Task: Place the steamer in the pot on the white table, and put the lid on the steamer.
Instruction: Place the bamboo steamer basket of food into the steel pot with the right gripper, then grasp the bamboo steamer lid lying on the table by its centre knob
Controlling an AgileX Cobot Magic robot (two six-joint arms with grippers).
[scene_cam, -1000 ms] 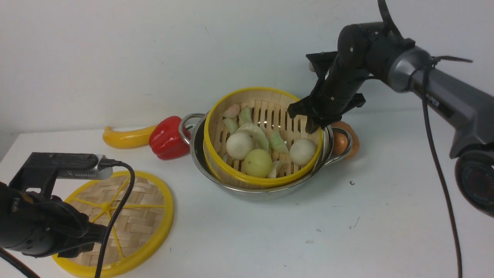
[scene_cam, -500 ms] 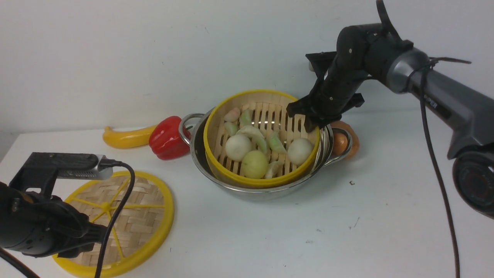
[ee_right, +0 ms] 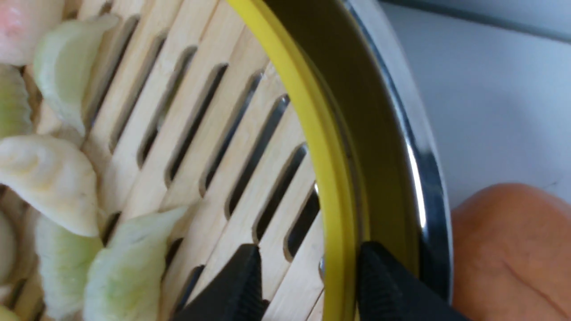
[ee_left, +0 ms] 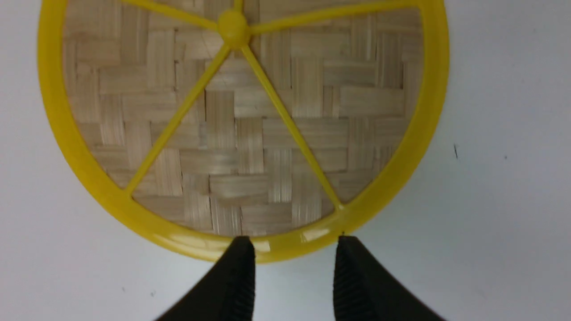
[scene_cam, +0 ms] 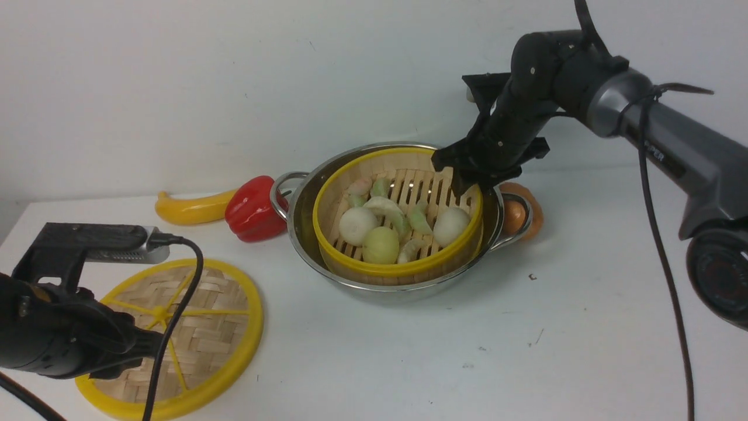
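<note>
**Steamer [scene_cam: 397, 270] is sitting inside the pot [scene_cam: 305, 251] while the lid [scene_cam: 216, 333] is lying apart**

Over on the left, the robot's left gripper [ee_left: 294, 240] is hanging above the edge of the lid, its two fingers standing apart and grasping nothing. The lid is lying flat on the white table [scene_cam: 409, 362], its woven face and yellow spokes showing, and the arm is covering part of it from where I am standing.

Beyond the lid, a yellow banana [scene_cam: 196, 209] is lying near the wall [scene_cam: 175, 88], its end meeting a shiny red pepper [scene_cam: 254, 210]. The pepper is resting right beside the pot's left handle [scene_cam: 279, 196].

Next along, the pot is standing on the table, and the steamer is sitting within its rim, uncovered. I cannot tell whether its base is lying flat on the bottom. Inside the steamer, a pink piece [scene_cam: 359, 186], some pale green dumplings [scene_cam: 418, 217], two white balls [scene_cam: 357, 225] and a yellow-green ball [scene_cam: 381, 245] are resting on the slats; one white ball is lying toward the right side.

At the steamer's far right edge, the right gripper [ee_right: 308, 247] is reaching down with its fingers spread, one on the inner side of the yellow rim and the other on the outer side. It is straddling the rim without clenching it; whether the outer finger is brushing the rim, I cannot tell.

Farthest right, an orange-brown rounded thing [scene_cam: 526, 202] is resting behind the pot's right handle [scene_cam: 529, 219].
</note>
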